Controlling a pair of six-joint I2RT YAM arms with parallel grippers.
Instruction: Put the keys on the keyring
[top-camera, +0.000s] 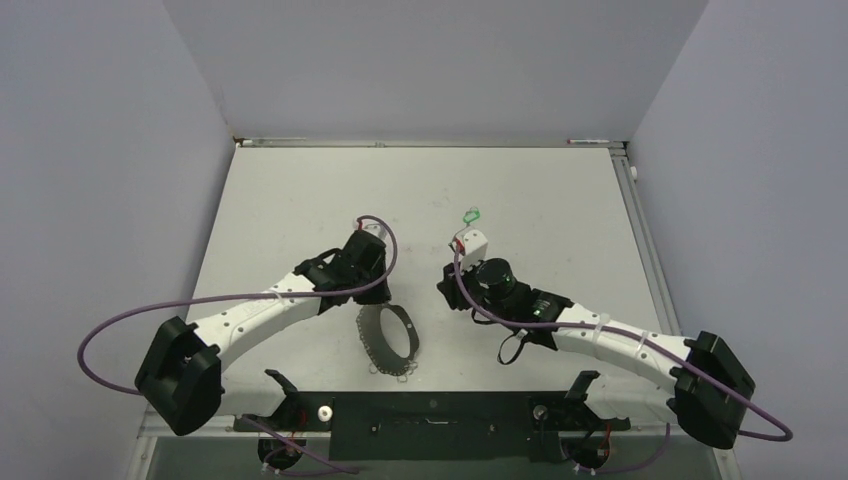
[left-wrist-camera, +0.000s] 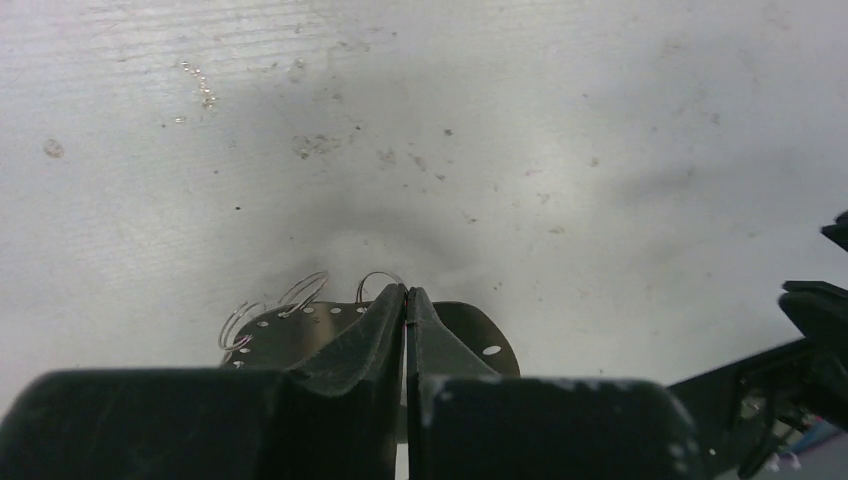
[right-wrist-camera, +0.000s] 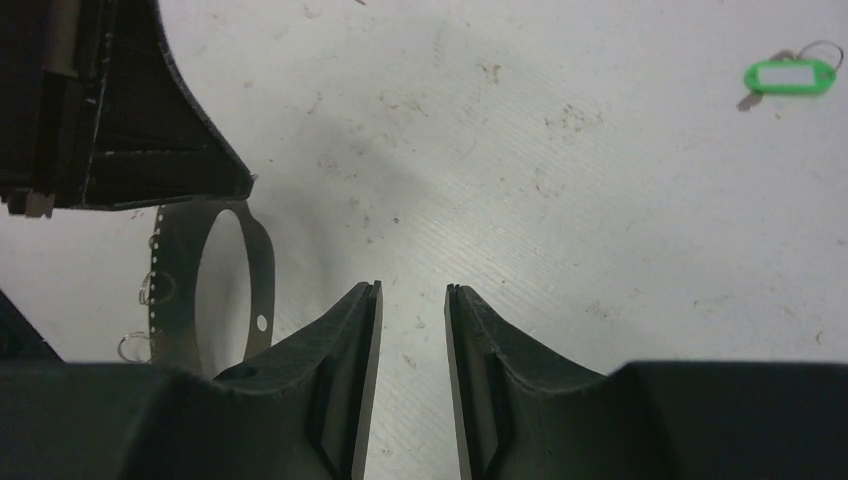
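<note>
The keyring (top-camera: 410, 338), a wide grey metal band with tiny wire loops on its rim, stands on edge at the table's near middle. My left gripper (top-camera: 375, 295) is shut on its upper rim. In the left wrist view the closed gripper (left-wrist-camera: 406, 292) pinches the perforated keyring (left-wrist-camera: 275, 335), which shows on both sides of it. The small green key (top-camera: 470, 213) lies on the table beyond my right gripper (top-camera: 450, 292). That gripper (right-wrist-camera: 412, 290) is open and empty, just right of the keyring (right-wrist-camera: 258, 290), with the key (right-wrist-camera: 790, 75) far to the upper right.
The white table (top-camera: 560, 200) is enclosed by grey walls at the back and sides. My left gripper's black body (right-wrist-camera: 110, 110) fills the top left of the right wrist view. Part of the right arm (left-wrist-camera: 815, 330) shows at the right edge of the left wrist view.
</note>
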